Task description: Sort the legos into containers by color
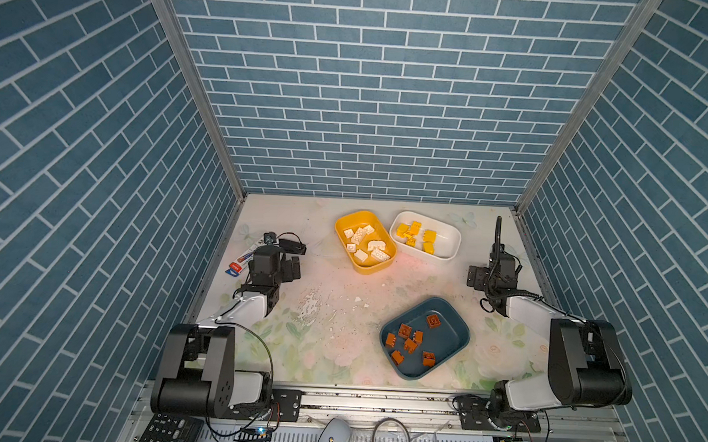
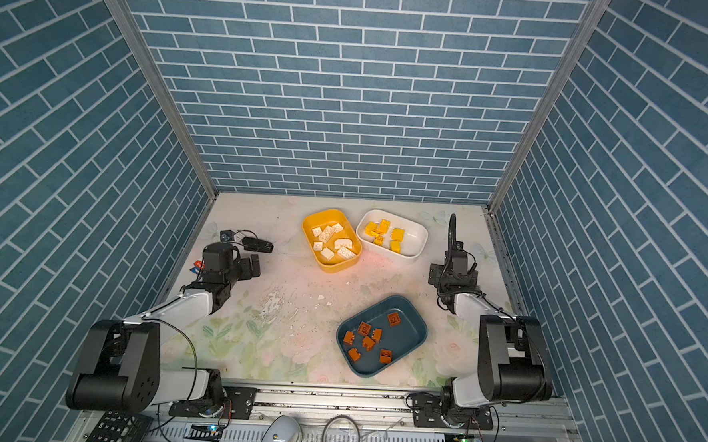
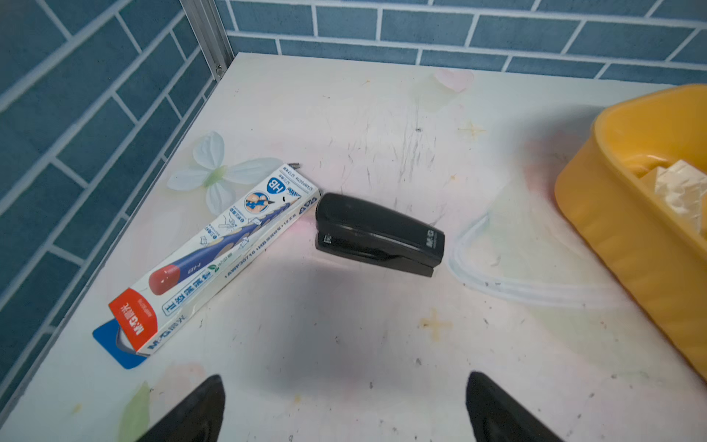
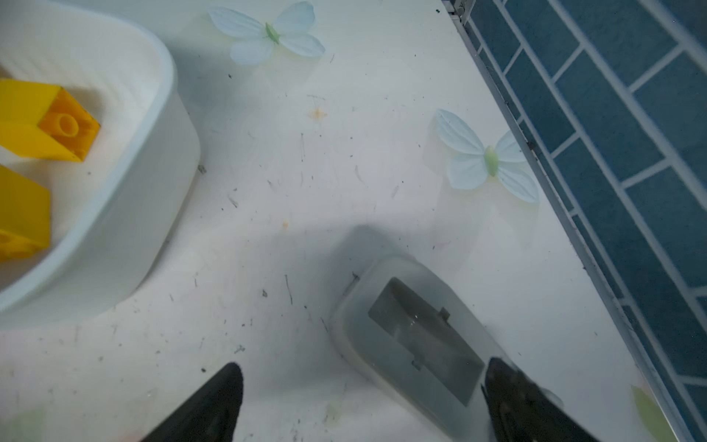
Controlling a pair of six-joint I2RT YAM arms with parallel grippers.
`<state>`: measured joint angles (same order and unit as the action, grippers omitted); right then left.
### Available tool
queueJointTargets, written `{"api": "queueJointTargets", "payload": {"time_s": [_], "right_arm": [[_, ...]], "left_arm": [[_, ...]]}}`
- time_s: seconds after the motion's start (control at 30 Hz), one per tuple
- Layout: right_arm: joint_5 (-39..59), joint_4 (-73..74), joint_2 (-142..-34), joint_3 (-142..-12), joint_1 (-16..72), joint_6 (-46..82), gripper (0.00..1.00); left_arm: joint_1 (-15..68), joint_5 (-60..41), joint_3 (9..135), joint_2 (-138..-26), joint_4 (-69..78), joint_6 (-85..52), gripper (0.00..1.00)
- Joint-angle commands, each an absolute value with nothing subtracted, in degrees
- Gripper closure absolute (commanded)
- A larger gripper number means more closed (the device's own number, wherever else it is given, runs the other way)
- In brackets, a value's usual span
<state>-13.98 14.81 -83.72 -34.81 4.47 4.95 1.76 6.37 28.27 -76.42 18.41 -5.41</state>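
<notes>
Small studded brown legos (image 1: 410,341) lie in teal tub (image 1: 446,335); left pincer (image 3: 344,377), right pincer (image 4: 363,363) gape wide

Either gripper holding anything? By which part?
Nothing is held: the left gripper and the right gripper both stand open and empty.

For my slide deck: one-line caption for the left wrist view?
Open left gripper faces a black stapler and pencil box, near the yellow tub holding white legos.
</notes>
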Motion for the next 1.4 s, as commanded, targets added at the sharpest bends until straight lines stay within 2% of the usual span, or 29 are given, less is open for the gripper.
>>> {"api": "queueJointTargets", "payload": {"time_s": [0.0, 0.13, 0.2, 0.3, 0.47, 1.1, 1.37], "right_arm": [[-8.71, 28.88, -81.22, -31.51, 2.65, -0.47, 0.02], [-3.79, 42.17, -81.51, -23.68, 0.67, 0.08, 0.02], [-1.74, 48.42, -83.20, -20.68, -0.10, 0.38, 0.01], [0.33, 57.71, -85.04, -16.73, -1.12, 0.96, 0.01], [4.41, 60.35, -87.28, -16.27, -2.01, 0.43, 0.01], [1.54, 63.43, -87.23, -14.86, -2.19, 1.76, 0.01], [0.42, 61.56, -86.35, -15.38, -2.29, 2.31, 0.01]], "left_arm": [[1.40, 5.61, 25.07, -77.80, 33.04, -1.52, 0.00], [1.32, 5.62, 24.80, -79.36, 37.20, 1.60, 0.00], [1.23, 5.20, 20.37, -83.32, 49.92, 2.28, 0.00], [1.09, 4.92, 17.04, -87.77, 59.61, 2.49, 0.00], [0.88, 3.16, 17.90, -87.19, 57.30, 2.68, 0.00], [0.97, -0.78, 18.19, -84.65, 54.81, 4.55, 0.00], [0.99, -2.64, 18.41, -79.67, 50.03, 5.21, 0.00]]}}
